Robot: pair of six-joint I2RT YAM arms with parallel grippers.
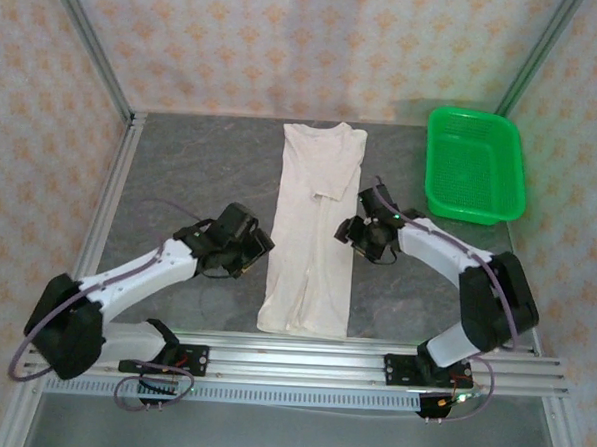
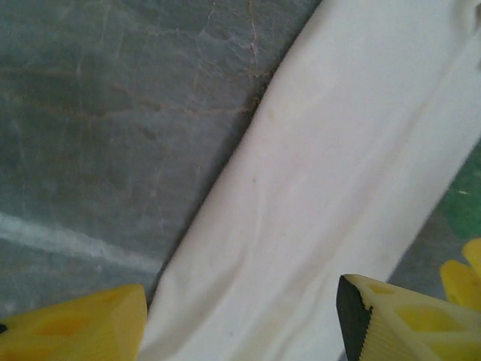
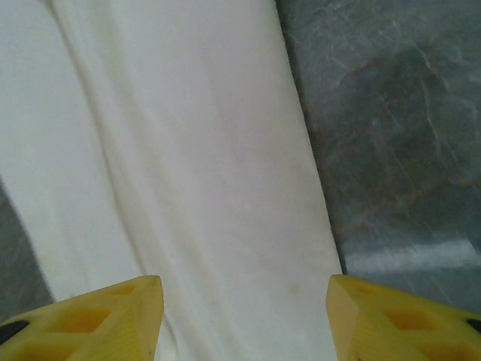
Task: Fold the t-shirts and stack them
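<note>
The off-white t-shirt point(image 1: 312, 229) lies flat on the grey table, folded lengthwise into a long narrow strip, collar end far, hem near the front rail. Its plain face is up. My left gripper point(image 1: 260, 250) hovers at the strip's left edge, open, with cloth point(image 2: 323, 195) spread below its yellow fingers point(image 2: 391, 320). My right gripper point(image 1: 356, 237) hovers at the strip's right edge, also open, above the cloth point(image 3: 195, 165) between its yellow fingers point(image 3: 113, 316). Neither holds anything.
A green plastic basket point(image 1: 476, 165) sits at the back right of the table point(image 1: 191, 168). Metal frame posts rise at the back corners, and an aluminium rail point(image 1: 371, 360) runs along the front edge. Bare grey surface lies either side of the shirt.
</note>
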